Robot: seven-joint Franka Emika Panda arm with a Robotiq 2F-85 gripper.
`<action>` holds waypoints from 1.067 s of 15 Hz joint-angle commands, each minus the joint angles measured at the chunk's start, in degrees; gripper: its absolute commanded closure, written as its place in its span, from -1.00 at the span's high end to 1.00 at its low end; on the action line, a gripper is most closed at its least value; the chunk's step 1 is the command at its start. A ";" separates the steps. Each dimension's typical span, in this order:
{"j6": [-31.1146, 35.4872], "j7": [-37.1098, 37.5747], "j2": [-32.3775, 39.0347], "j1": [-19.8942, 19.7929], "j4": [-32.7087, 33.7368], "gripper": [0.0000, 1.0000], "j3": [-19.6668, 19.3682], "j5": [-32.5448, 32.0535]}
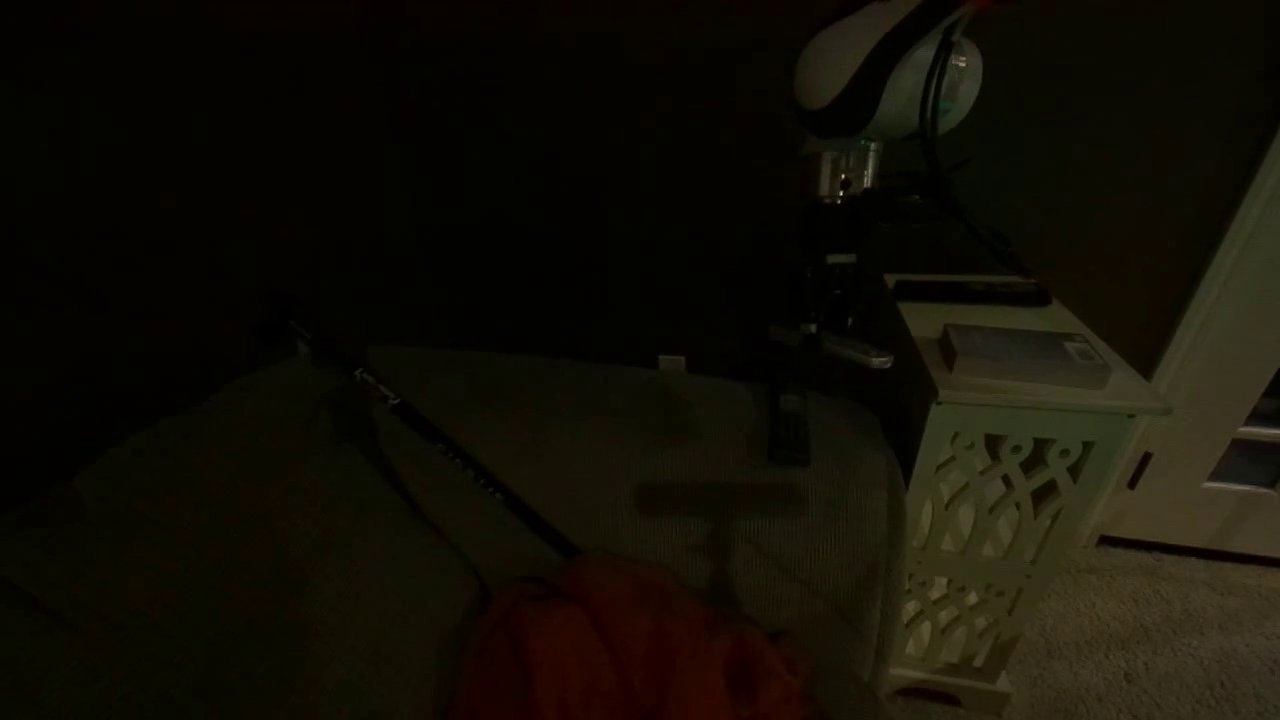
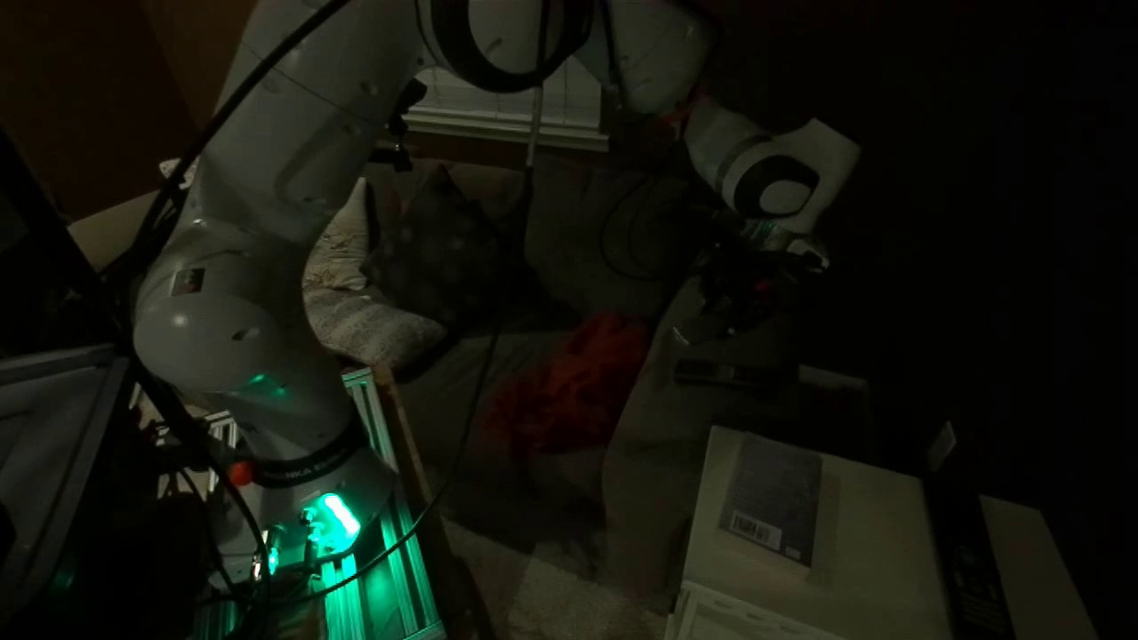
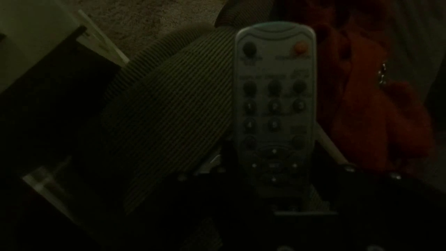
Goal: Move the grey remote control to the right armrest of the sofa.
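The grey remote control (image 3: 275,101) has round buttons and one orange button. It sticks out from between my gripper's fingers (image 3: 274,160) in the wrist view. My gripper is shut on its lower end. The remote shows as a slim pale bar in both exterior views (image 1: 855,350) (image 2: 701,331). My gripper (image 1: 825,320) is dark and hard to make out; it also shows in an exterior view (image 2: 738,302). The remote appears held above the ribbed armrest of the sofa (image 1: 840,500) (image 2: 653,444). The armrest also lies below it in the wrist view (image 3: 167,101).
A black remote (image 1: 790,430) (image 2: 720,372) lies on the armrest. Beside it, the white lattice stand (image 1: 1020,500) (image 2: 853,533) bears a grey box (image 1: 1020,355) (image 2: 773,498) and a dark remote (image 1: 970,291). A red cloth (image 2: 578,382) and a dark rod (image 1: 470,470) are nearby.
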 commanded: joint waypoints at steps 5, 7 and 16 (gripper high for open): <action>-0.83 -5.40 0.66 -2.95 0.19 0.07 6.01 8.18; -0.11 -2.07 0.77 -3.33 0.57 -0.43 6.45 11.36; 13.85 26.51 6.71 3.51 4.17 -0.43 3.57 12.46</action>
